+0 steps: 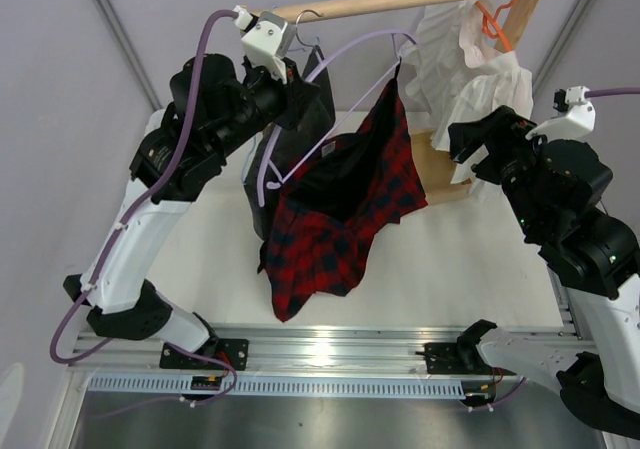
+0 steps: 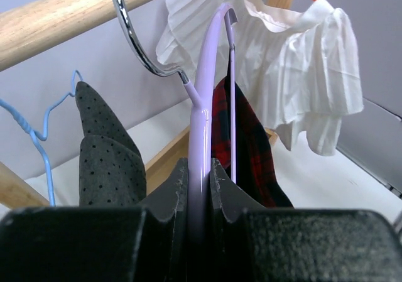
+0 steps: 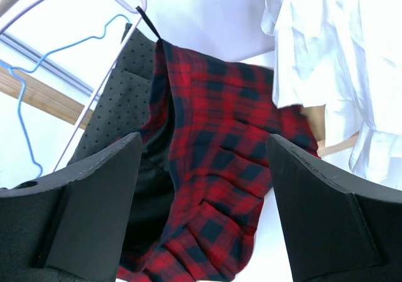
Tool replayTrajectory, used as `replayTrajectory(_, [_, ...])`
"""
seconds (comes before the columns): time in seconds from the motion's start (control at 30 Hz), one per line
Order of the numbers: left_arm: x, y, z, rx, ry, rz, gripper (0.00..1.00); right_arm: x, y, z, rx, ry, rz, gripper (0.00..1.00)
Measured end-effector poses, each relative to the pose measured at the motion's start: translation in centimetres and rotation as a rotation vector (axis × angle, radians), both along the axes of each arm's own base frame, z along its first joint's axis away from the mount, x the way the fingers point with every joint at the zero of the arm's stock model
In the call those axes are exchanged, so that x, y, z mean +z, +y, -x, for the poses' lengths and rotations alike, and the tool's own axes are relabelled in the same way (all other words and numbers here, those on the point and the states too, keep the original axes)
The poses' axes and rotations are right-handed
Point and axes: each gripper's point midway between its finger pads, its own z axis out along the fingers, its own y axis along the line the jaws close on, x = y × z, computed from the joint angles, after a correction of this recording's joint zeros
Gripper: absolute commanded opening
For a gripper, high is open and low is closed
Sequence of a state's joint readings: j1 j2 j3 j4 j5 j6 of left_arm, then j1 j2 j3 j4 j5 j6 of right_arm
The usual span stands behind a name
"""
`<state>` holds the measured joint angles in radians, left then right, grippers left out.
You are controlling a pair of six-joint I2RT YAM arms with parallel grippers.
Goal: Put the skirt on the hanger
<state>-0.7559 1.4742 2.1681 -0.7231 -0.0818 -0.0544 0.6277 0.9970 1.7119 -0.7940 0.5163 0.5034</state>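
Wooden rail, white ruffled garment beside skirt on hanger

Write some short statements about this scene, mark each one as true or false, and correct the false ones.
1. The left fingers are shut on the hanger. True.
2. A black loop of the skirt is hooked over one end of the hanger. True.
3. The right fingers grip the skirt. False: they are open and hold nothing.
4. The white garment hangs on a blue hanger. False: it hangs on the orange hanger.
5. The skirt lies flat on the table. False: it hangs from the hanger, above the table.
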Motion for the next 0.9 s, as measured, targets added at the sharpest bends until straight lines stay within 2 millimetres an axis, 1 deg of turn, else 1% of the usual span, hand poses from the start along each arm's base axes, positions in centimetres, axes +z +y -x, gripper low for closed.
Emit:
replayTrajectory(0.27, [-1.3,-1.5,-3.0,0.054,0.018,-0.019,0.0,-1.1,0.8,-1.3,-0.004,0.037,0.027,0.85])
replayTrajectory(0.47, [-1.2,-3.0,-5.6,0.093,0.01,-0.014,0.0,-1.3,0.8,-1.6,-0.011,0.047,0.034,0.84])
replayTrajectory(0.67, [-1.6,-4.0,-7.0,0.111,0.001,-0.008,0.0,-1.0,0.7,-1.7,-0.014,0.042,0.029,0.84])
replayTrajectory(0.9, [-1.6,-4.5,-8.6,0.147,-0.022,0.001,0.0,-1.2,0.7,-2.0,-0.013,0.051,0.033,0.84])
